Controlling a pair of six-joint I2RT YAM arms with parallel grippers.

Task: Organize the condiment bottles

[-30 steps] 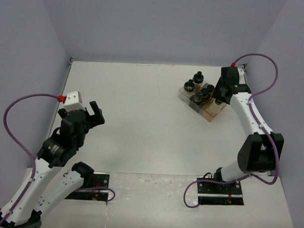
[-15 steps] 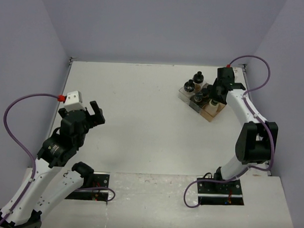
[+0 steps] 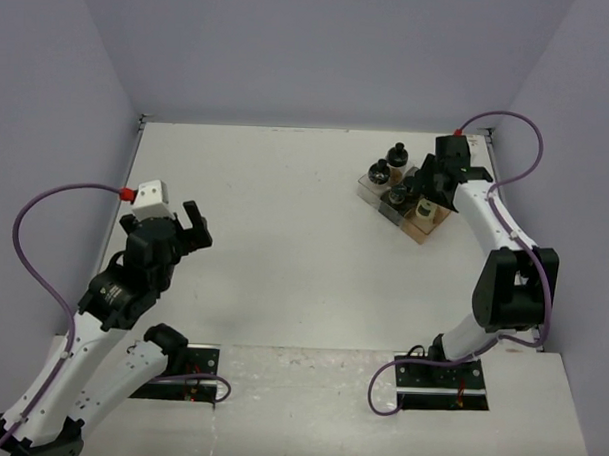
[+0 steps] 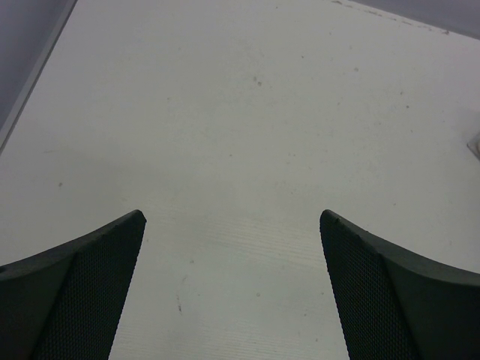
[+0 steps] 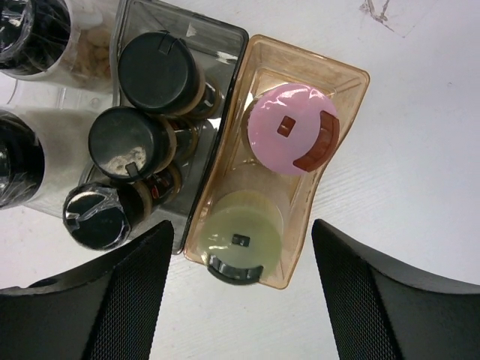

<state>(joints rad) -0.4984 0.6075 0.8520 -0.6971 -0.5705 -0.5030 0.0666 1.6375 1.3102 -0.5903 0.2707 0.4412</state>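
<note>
**Top view.** The left arm rises from its base at lower left, elbow folded. Its left gripper [image 3: 189,227] is held over bare table [image 3: 284,237] at centre-left, well apart from the jars. The right arm climbs the right edge of the frame, with the wrist bent over the jar cluster at upper right, where the right gripper [image 3: 426,188] points down.

**Left wrist view.** The left gripper [image 4: 231,217] has its fingers spread wide, with only the table surface between them.

**Right wrist view.** The right gripper [image 5: 240,225] is also spread and grips nothing.
- An amber tray [image 5: 341,75] at centre holds the pink-capped jar [image 5: 292,139], with the pale-yellow-capped jar [image 5: 241,238] below it.
- A smoky tray [image 5: 225,37], touching the amber tray's left side, holds three slim dark-capped jars [image 5: 131,142] in a column.
- Two larger dark-capped jars [image 5: 26,26] are cut off by the left edge.
</note>
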